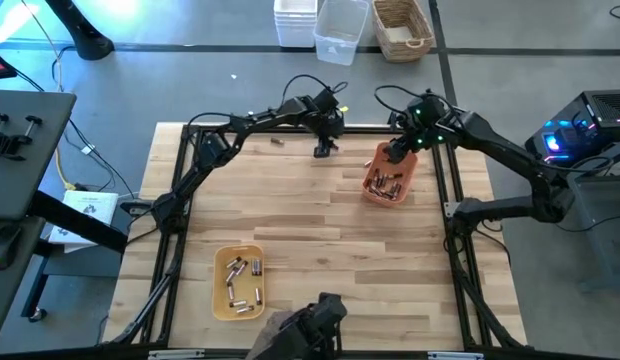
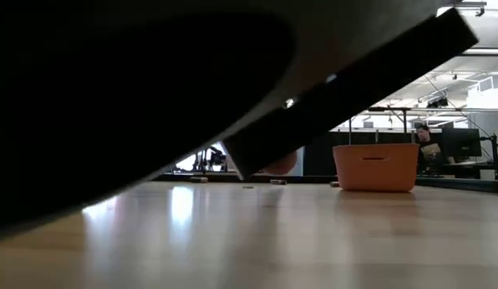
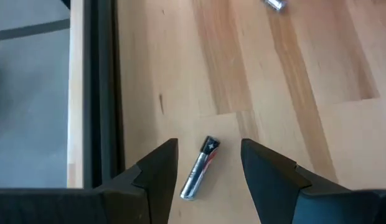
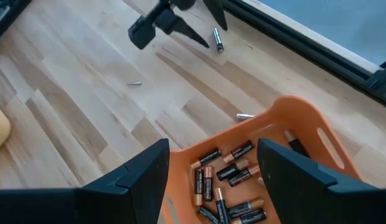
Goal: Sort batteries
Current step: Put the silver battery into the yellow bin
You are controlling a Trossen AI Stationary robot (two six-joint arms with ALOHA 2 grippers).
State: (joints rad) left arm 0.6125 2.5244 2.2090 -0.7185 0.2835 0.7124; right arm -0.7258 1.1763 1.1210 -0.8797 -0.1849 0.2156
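Observation:
In the left wrist view a silvery battery (image 3: 199, 169) with a black and red end lies flat on the wooden table, near the far edge. My left gripper (image 3: 210, 145) is open, one finger on each side of the battery and not touching it; the high view shows this gripper (image 1: 324, 148) at the far middle. My right gripper (image 4: 213, 147) hangs open above the orange tray (image 4: 305, 121), which holds several dark batteries (image 4: 227, 174). The high view shows that gripper (image 1: 395, 153) at the tray's far end. A yellow tray (image 1: 238, 282) at the near left holds several batteries.
Loose small batteries lie on the table: one (image 1: 277, 142) left of my left gripper, one (image 4: 245, 116) beside the orange tray, one (image 4: 135, 83) farther out. A black frame rail (image 3: 99, 93) runs along the far edge. In the low view, a dark shape hides most; the orange tray (image 2: 376, 167) shows.

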